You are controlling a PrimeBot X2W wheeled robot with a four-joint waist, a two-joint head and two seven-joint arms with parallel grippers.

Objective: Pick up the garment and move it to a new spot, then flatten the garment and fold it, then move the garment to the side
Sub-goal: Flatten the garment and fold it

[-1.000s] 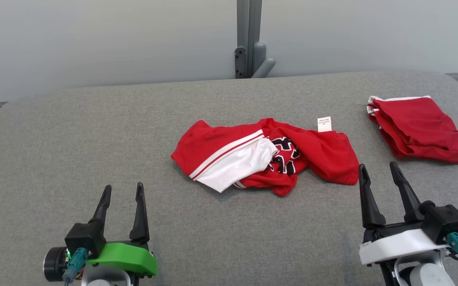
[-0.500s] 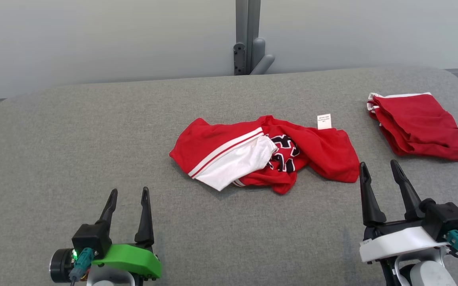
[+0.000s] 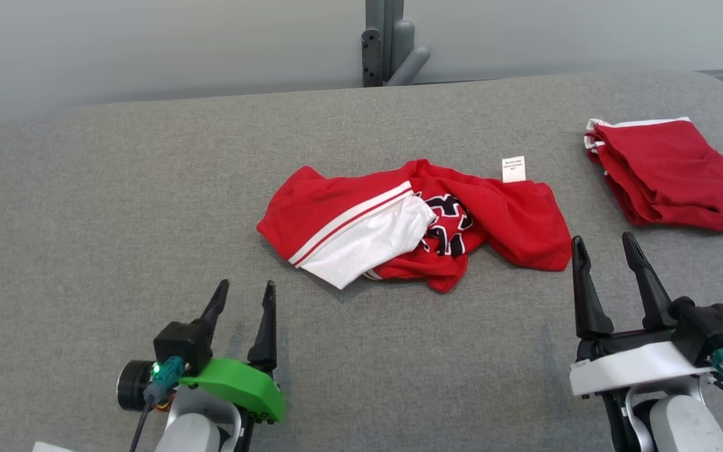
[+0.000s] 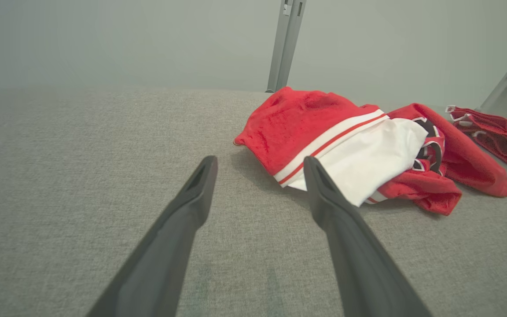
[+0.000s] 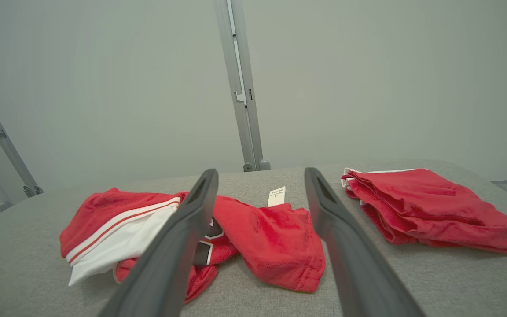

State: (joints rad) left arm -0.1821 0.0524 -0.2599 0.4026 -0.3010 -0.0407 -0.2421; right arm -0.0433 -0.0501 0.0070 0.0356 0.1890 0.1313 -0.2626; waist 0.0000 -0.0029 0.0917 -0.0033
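Since a second ago the left gripper (image 3: 246,284) has slid rightward toward the crumpled garment, and the head camera has tipped, so everything sits higher in the frame. That gripper, at lower left, is spread wide and holds nothing. The red and white garment (image 3: 412,229) lies bunched at the centre of the grey bench (image 3: 117,188), with a white label (image 3: 513,169) at its upper right edge. At lower right the right gripper (image 3: 603,237) is also wide and empty, just beside the garment's right end. A folded red cloth (image 3: 669,172) lies at upper right.
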